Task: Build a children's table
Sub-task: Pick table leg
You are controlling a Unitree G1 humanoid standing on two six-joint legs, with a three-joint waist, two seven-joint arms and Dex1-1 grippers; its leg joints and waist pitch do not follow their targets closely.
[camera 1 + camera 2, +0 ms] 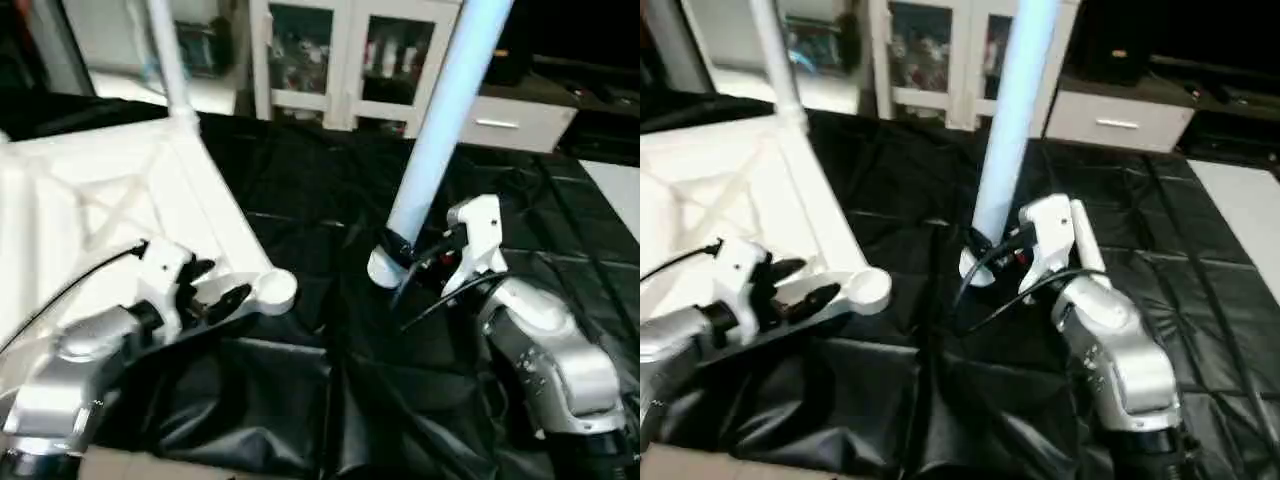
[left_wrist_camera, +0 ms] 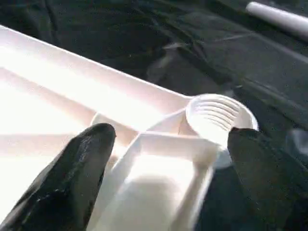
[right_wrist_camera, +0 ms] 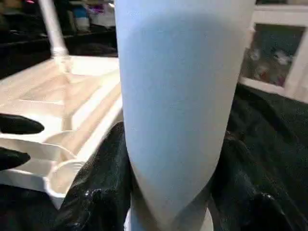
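While the right gripper point(image 1: 415, 262) has its two black fingers point(image 3: 103, 192) pressed against either side of a pale tube leg point(image 1: 440, 120), pinching it near its thick lower end, the left gripper point(image 1: 215, 290) stands with its fingers point(image 2: 72, 178) spread wide, one on each side of the tabletop's near corner and not clamped on it. Between those spread fingers the left wrist view shows a rectangular rib pocket of the white tabletop point(image 1: 90, 200) and, just past it, a round threaded corner socket point(image 2: 216, 115), empty and facing up. The held leg is close to upright, leaning a little away from the robot, its flared base hanging just above the black sheet point(image 1: 300, 200) that covers the work surface, near that open socket but apart from it, off to the robot's right. The tabletop lies underside up on the sheet on the robot's left, its X-shaped ribs showing. At its far corner a second leg point(image 1: 170, 55) already stands upright in a socket. Another white tube point(image 2: 279, 17) lies on the sheet, well beyond the near corner. Behind the work surface stand a white cabinet point(image 1: 330, 60) with glass doors and a low white drawer unit point(image 1: 515, 120).
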